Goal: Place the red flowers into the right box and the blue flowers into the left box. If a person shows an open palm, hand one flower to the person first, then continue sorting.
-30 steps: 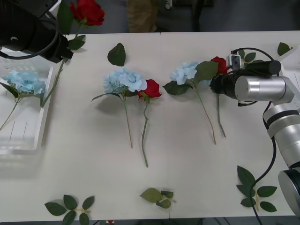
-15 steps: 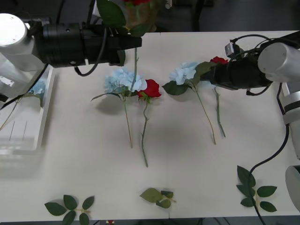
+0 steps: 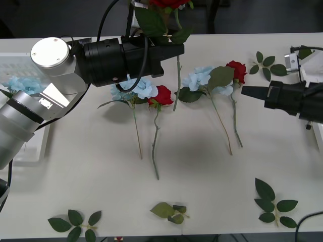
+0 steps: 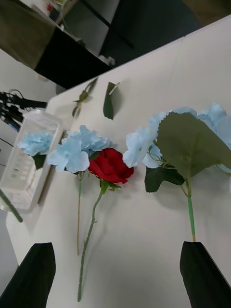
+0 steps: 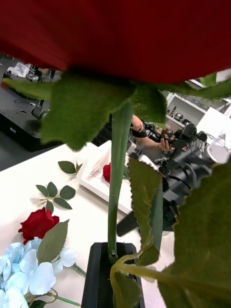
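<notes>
The left gripper (image 3: 174,48) is closed on the stem of a red rose (image 3: 169,4), held upright over the far middle of the table (image 3: 202,176). The left wrist view confirms the stem (image 5: 117,192) pinched between black fingers, head above, leaves to either side.

Handling judgement: the rose is light, with a thin, springy stem and a soft fabric head. A grip just under the head, as here, limits swing; the long tail below is likely to sway and could snag the flowers beneath it.

The right gripper (image 3: 245,91) is raised well above the table at the right side, its jaws open, pointed at a red rose (image 3: 237,70) and blue flower (image 3: 199,78) lying together. A second pair, blue flower (image 3: 132,86) and rose (image 3: 162,95), lies mid-table, heads touching.

The left box (image 3: 22,151) holds one blue flower (image 3: 22,85). The right box (image 5: 98,180), seen from the left wrist, holds one red flower.

The table is smooth, white and matte, with loose leaf sprigs (image 3: 275,201) scattered along its near edge and far right corner. Dark furniture stands beyond.
</notes>
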Action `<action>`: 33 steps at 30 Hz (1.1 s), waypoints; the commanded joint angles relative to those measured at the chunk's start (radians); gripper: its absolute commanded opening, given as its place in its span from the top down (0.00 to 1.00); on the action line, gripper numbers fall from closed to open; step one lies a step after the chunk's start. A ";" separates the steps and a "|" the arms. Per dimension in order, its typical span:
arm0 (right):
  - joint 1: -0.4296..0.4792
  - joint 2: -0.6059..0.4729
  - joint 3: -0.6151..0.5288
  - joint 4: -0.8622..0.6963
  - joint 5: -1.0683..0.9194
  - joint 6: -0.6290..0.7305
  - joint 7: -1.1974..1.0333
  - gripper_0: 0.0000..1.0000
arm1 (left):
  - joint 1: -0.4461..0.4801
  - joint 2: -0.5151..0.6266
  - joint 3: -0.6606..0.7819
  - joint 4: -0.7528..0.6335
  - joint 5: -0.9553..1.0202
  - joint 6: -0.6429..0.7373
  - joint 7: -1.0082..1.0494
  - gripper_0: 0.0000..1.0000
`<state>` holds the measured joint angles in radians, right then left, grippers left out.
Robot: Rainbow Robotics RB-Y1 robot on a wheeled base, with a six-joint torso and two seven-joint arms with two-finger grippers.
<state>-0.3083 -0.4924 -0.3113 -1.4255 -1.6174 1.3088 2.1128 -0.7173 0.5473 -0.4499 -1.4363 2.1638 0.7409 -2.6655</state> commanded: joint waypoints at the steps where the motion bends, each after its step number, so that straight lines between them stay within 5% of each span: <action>1: 0.130 -0.077 0.084 -0.036 -0.228 -0.065 0.222 0.25 | 0.010 0.002 -0.007 -0.021 0.017 -0.011 -0.040 1.00; 11: 0.138 -0.086 0.359 -0.082 -0.608 -0.306 0.592 0.25 | 0.018 0.010 -0.007 -0.021 0.037 -0.011 -0.040 1.00; 21: 0.044 -0.081 0.620 -0.191 -0.708 -0.615 0.592 0.25 | 0.021 0.016 -0.007 -0.021 0.047 -0.011 -0.040 1.00; 31: -0.023 -0.020 0.715 -0.190 -0.694 -0.750 0.592 0.25 | 0.024 0.019 -0.006 -0.021 0.060 -0.011 -0.040 1.00; 33: -0.037 -0.003 0.730 -0.190 -0.694 -0.783 0.592 0.38 | 0.027 0.020 -0.006 -0.021 0.067 -0.012 -0.040 1.00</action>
<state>-0.2955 -0.5329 0.3959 -1.5761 -2.3138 0.5565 2.7199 -0.7099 0.5478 -0.4503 -1.4362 2.2087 0.7392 -2.6655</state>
